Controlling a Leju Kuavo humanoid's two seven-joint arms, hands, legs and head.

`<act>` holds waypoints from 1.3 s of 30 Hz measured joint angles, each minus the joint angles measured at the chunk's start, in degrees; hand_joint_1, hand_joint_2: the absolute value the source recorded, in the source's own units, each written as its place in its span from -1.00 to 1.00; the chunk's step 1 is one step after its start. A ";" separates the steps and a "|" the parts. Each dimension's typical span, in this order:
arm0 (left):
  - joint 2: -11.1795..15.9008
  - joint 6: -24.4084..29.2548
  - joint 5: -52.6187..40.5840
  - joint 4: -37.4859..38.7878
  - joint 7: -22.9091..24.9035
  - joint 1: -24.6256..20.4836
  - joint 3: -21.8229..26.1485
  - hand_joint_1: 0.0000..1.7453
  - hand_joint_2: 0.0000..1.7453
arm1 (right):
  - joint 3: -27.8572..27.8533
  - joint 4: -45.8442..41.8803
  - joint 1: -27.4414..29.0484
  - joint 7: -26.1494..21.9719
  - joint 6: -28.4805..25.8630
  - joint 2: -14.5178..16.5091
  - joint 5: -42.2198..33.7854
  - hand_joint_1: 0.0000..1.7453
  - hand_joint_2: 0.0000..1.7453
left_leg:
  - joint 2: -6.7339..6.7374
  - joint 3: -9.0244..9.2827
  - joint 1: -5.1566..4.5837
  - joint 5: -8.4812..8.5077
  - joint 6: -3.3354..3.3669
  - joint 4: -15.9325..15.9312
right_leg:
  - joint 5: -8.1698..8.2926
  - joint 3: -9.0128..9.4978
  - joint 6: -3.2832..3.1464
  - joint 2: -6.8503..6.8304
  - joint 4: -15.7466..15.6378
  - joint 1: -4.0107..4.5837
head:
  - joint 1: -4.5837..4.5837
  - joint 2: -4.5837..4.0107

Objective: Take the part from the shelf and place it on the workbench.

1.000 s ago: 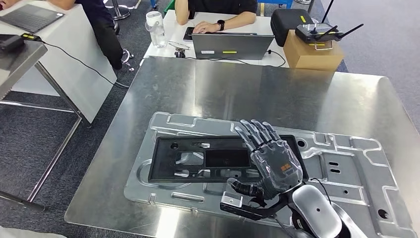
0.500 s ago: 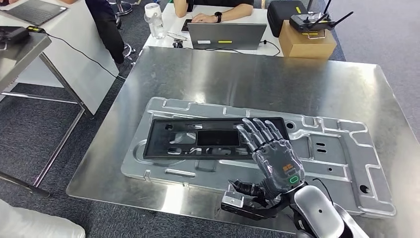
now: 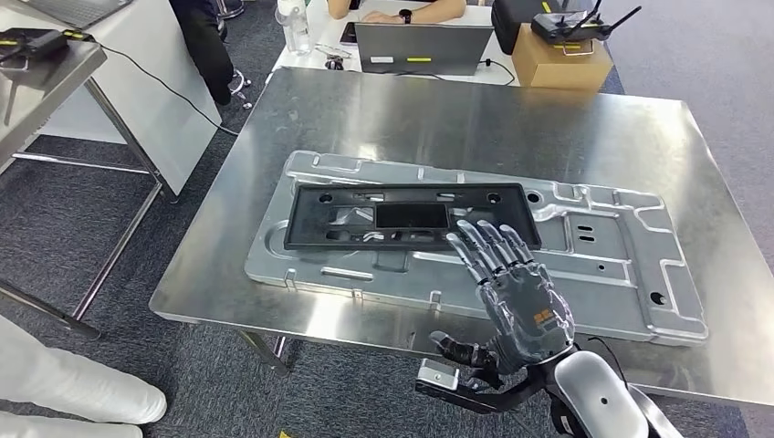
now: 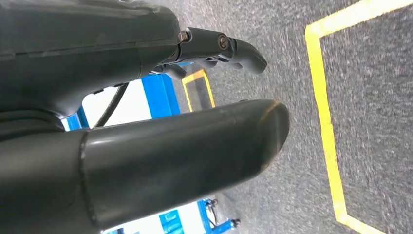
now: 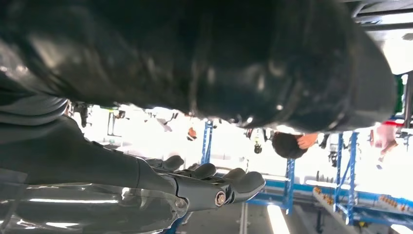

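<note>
Nearby: laptop (image 3: 415,47), box (image 3: 559,62) behind workbench (image 3: 475,119) (part (image 3: 406,217) on plate (image 3: 602,274)); right hand (image 3: 516,292) spread.

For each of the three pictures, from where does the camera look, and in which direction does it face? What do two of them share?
Head view: high on the body, facing forward and down at the workbench bearing the silver panel and black part; right hand shows.
Left wrist view: behind the left hand, facing carpet with yellow tape.
Right wrist view: behind the right hand, facing across the bright room, blue racks beyond.
Shared: head and right wrist views both show the right hand.
</note>
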 joint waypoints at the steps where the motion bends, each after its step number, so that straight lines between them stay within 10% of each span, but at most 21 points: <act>1: -0.01 0.07 0.15 0.00 0.00 0.02 0.01 -1.00 -1.00 | -0.49 -0.62 0.72 0.28 -0.32 -0.32 0.02 -1.00 -1.00 | -0.08 -0.24 -0.07 0.26 -0.26 0.30 | -0.80 1.12 -0.31 -0.01 -1.94 0.10 | -0.01 0.00; 4: -0.15 0.68 0.86 0.00 -0.03 0.39 0.10 -1.00 -1.00 | -3.35 -3.79 5.35 1.29 -1.53 -1.93 -0.15 -1.00 -1.00 | -0.37 -0.80 0.04 0.35 -1.28 0.77 | 0.00 0.50 -1.80 -0.42 -2.51 0.13 | -0.01 0.00; 9: -1.00 1.52 2.29 -0.02 -0.25 0.88 0.92 -1.00 -1.00 | -10.90 -11.05 17.63 3.04 -2.83 -4.27 -1.00 -1.00 -1.00 | -0.50 -3.82 0.54 -11.44 -2.41 14.25 | 3.02 -3.23 -2.98 -1.01 -2.42 0.13 | -0.12 0.00; 11: -1.31 1.75 2.68 -0.02 -0.40 0.90 1.38 -1.00 -1.00 | -13.69 -13.48 22.02 4.22 -3.01 -4.64 -1.63 -1.00 -1.00 | -0.50 -2.41 0.56 -10.64 -2.38 16.50 | 4.02 -5.02 -2.86 -1.06 -1.98 0.19 | -0.11 0.00; 14: -1.49 1.89 3.22 -0.01 -0.78 0.86 1.83 -1.00 -1.00 | -16.33 -16.73 27.73 6.85 -2.96 -4.68 -3.25 -1.00 -1.00 | -0.67 6.43 0.29 -7.18 -1.34 6.49 | 5.40 -7.15 -2.52 -0.90 -1.28 0.30 | -0.13 0.00; 16: -1.55 1.94 3.44 0.00 -1.08 0.77 2.17 -1.00 -1.00 | -16.96 -18.21 30.82 9.03 -2.77 -4.60 -4.82 -1.00 -1.00 | -0.83 11.32 -0.13 -8.30 -0.66 -0.75 | 6.28 -7.48 -1.93 -0.85 -1.22 0.27 | -0.11 0.00; 19: -1.81 2.01 3.93 0.01 -1.54 0.77 2.80 -1.00 -1.00 | -17.60 -19.48 34.96 11.94 -2.78 -3.72 -7.93 -1.00 -1.00 | -0.72 11.97 -0.36 -7.79 0.21 -3.54 | 7.25 -7.68 -0.76 -0.79 -1.55 0.08 | -0.10 0.00; 21: -2.10 2.10 4.34 0.01 -1.79 0.77 3.09 -1.00 -1.00 | -18.49 -19.75 37.53 13.28 -2.83 -1.96 -9.89 -1.00 -1.00 | -0.35 10.69 -0.11 -6.17 1.10 -4.02 | 3.82 -8.58 -0.32 -0.45 0.67 0.06 | -0.05 0.00; 24: -2.39 2.38 4.81 0.01 -1.88 0.86 3.30 -1.00 -1.00 | -21.05 -19.32 40.81 12.58 -1.52 3.08 -12.02 -1.00 -1.00 | 0.09 7.84 -0.17 -4.24 1.63 -3.60 | -4.11 -10.38 0.06 -0.20 10.21 -0.11 | 0.01 0.00; 26: -2.58 2.51 5.08 0.01 -1.84 0.86 3.33 -1.00 -1.00 | -24.04 -18.30 42.62 8.80 1.04 8.28 -12.32 -1.00 -1.00 | 0.21 5.70 -0.22 -3.14 1.44 -2.79 | -3.14 -9.61 0.30 -0.20 13.66 -0.20 | 0.03 0.00; 28: -2.79 2.56 5.16 0.01 -1.79 0.80 3.37 -1.00 -1.00 | -28.73 -16.48 43.54 2.41 5.36 15.20 -11.08 -1.00 -1.00 | 0.26 3.56 -0.16 -2.32 0.99 -1.52 | 0.34 -5.32 0.30 -0.21 9.75 -0.35 | 0.03 0.00; 31: -2.91 2.55 5.04 0.01 -1.77 0.65 3.40 -1.00 -1.00 | -39.08 -11.38 43.43 -5.50 10.24 26.54 -9.12 -1.00 -1.00 | 0.09 1.55 -0.25 -1.46 0.01 0.25 | -1.04 2.27 -0.29 -0.22 -1.28 -0.13 | -0.02 0.00; 35: -2.80 2.40 4.86 0.03 -1.72 0.67 3.40 -1.00 -1.00 | -49.63 -3.67 43.31 -7.63 9.89 35.48 -9.26 -1.00 -1.00 | -0.11 0.40 -0.03 -1.23 -1.54 0.98 | -0.35 1.42 -2.14 -0.48 -3.18 0.00 | -0.06 0.00; 39: -2.72 2.22 4.42 0.05 -1.68 0.61 3.37 -1.00 -1.00 | -54.58 0.56 43.03 -4.78 10.75 40.34 -10.82 -1.00 1.00 | -0.27 -2.08 0.35 -11.68 -2.59 11.49 | 2.74 -2.39 -3.15 -0.67 -3.20 -0.12 | -0.11 0.00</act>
